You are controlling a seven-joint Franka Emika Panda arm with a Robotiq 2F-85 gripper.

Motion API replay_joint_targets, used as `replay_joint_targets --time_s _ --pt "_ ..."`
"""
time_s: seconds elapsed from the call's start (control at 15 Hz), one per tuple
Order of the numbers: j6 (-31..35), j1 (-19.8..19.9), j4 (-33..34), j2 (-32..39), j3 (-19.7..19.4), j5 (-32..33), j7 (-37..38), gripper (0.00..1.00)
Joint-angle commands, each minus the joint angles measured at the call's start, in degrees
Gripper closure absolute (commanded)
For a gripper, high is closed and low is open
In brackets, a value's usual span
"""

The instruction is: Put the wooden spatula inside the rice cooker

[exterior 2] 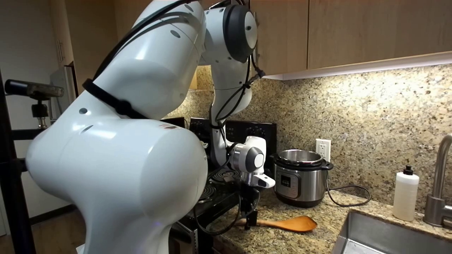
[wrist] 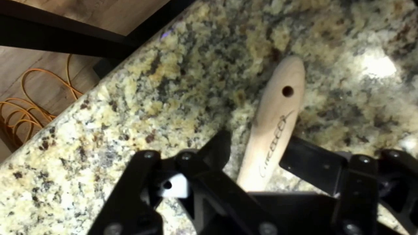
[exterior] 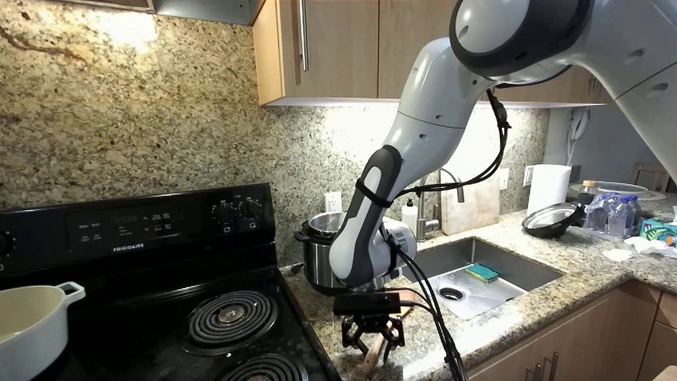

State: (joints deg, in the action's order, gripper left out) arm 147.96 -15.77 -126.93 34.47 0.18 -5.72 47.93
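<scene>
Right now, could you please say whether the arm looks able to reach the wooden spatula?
Probably yes: the jaws stand open on either side of the wooden spatula's handle, with nothing visible blocking a grasp.

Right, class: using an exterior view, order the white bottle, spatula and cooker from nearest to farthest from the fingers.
1. Spatula: handle between the fingers.
2. Cooker: back near the wall.
3. White bottle: far right, beside the tap.

Polished, speckled stone forms the countertop (wrist: 209,75). Near its back corner by the glossy stove (exterior: 137,317), the rice cooker (exterior 2: 306,183) looks shiny metal and black plastic; nearer the front edge, the spatula (exterior 2: 296,224) is smooth wood, the gripper (wrist: 257,149) mostly matt.
</scene>
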Motion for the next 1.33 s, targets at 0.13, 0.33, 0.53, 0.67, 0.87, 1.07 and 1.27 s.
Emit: replay_joint_targets --time_s 0.13,0.33,0.53,0.67,0.87,1.07,1.27 --pt "0.3 -1.1 -1.0 -0.8 -0.3 2.3 -2.6 0.95" --pt "-1.4 -2.0 -1.2 -1.9 -1.0 4.3 -2.8 1.00" --pt "-3.3 -3.2 -1.8 -3.6 -1.7 6.7 -2.2 0.96" --pt "-4.5 -3.6 -2.0 -4.3 -2.0 8.0 -2.2 0.95" --pt "-5.7 -4.0 -2.7 -6.4 -2.2 9.7 -1.7 0.95" --pt "-8.3 -2.7 -1.9 -6.0 -1.4 9.8 -2.7 0.71" --pt "-9.9 -0.6 -1.2 -3.7 0.4 7.7 -5.8 0.59"
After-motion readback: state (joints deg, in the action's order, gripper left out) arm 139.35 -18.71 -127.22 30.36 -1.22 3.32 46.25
